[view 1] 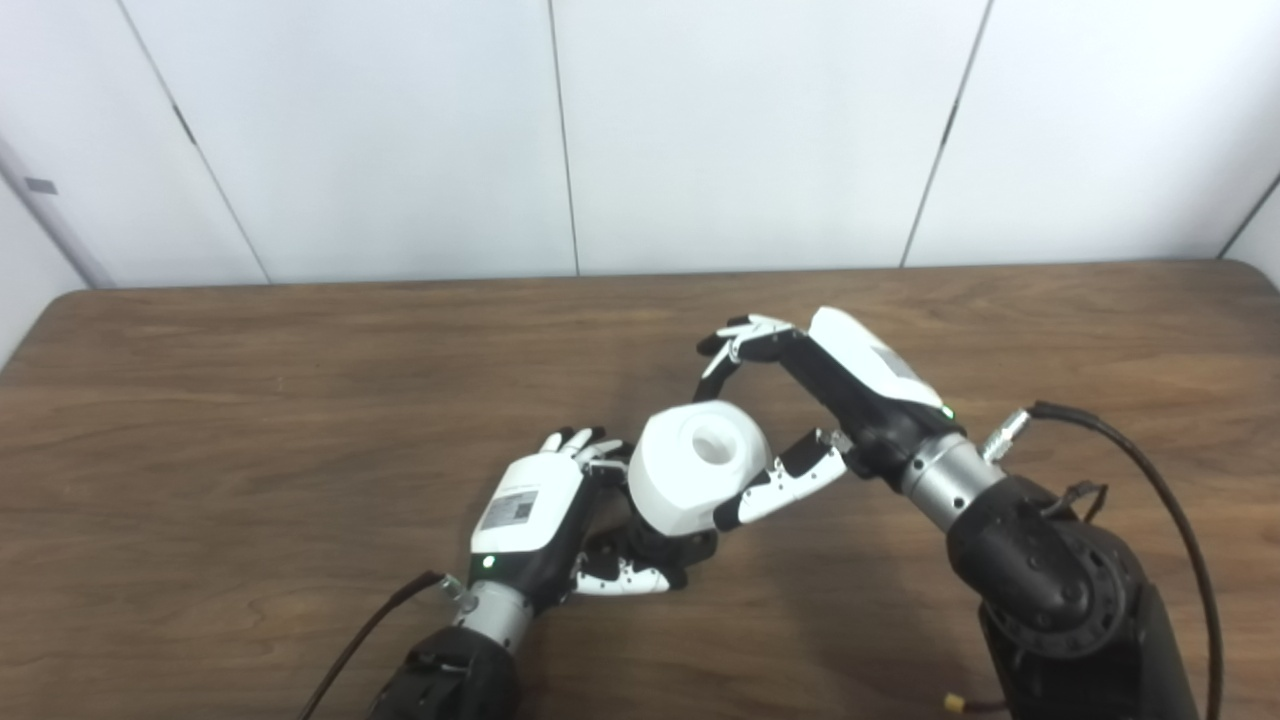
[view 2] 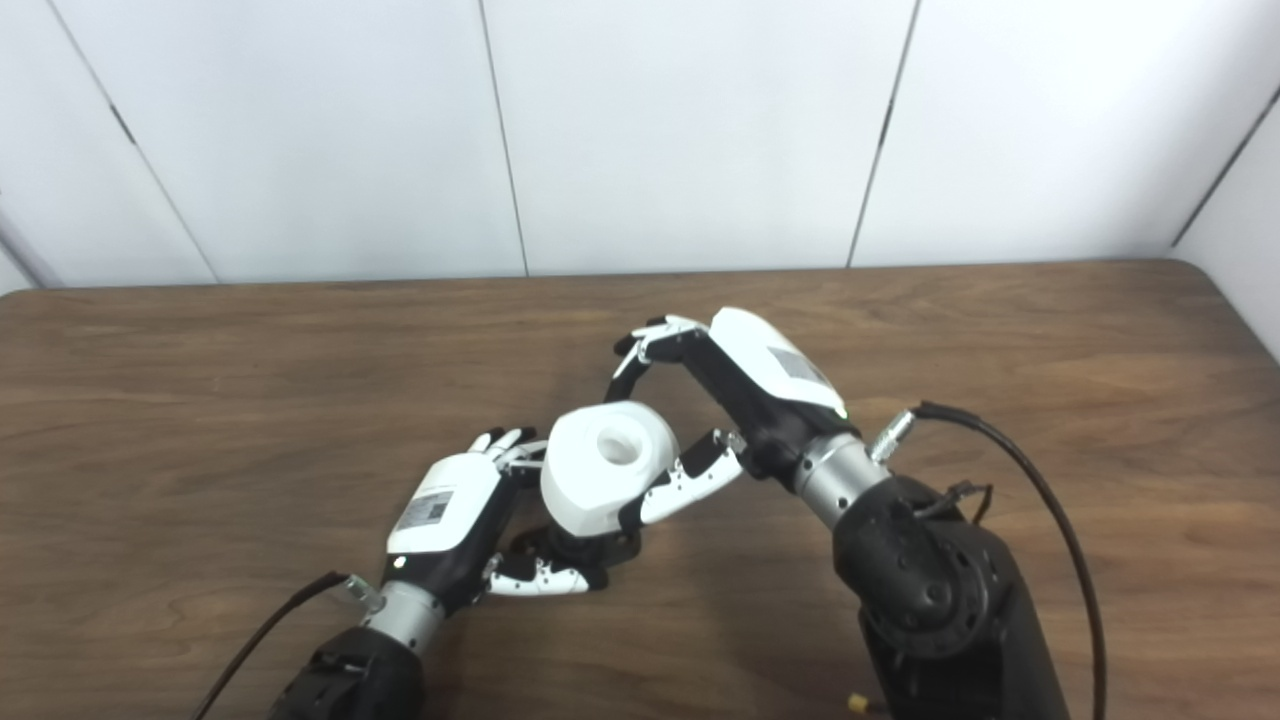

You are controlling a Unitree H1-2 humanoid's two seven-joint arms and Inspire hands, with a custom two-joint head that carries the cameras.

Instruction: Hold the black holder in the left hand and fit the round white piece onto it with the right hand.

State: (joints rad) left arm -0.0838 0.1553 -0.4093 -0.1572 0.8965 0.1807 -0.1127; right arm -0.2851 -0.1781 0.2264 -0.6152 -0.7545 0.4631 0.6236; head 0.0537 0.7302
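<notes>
Table (view 1: 250,400): brown wood-grain top, white panelled wall behind the far edge. Nothing else lies on it apart from the robot's own cables, so no obstruction round the work.

Right hand (view 1: 800,400): arm enters from near edge, right side. Thumb lies along the near-right flank of the round white piece (view 1: 695,470); the other fingers (view 1: 735,340) arch over its far side, tips curled. Can't tell if those far tips touch the piece, so whether this hand is clamped or merely cupped round it can't be told.

Left hand (view 1: 540,515): arm enters near edge, left-centre. Fingers closed round something dark under the white piece, thumb wrapped across the near side.

Round white piece: sits toward the near edge, approx. mid-width of table, between both hands, tilted, central bore facing up and to the right.

Black holder (view 2: 590,545): only a dark sliver shows beneath the white piece, inside the left hand's grip; probably partly entered, seating unconfirmed.

Risks, as judged:
- Piece is tilted w.r.t. holder; pressing down now could jam it.
- Thin right-hand contact; the piece may roll out toward the near edge if thumb slips.
- Left grip low and hidden; holder could twist under load.
</notes>
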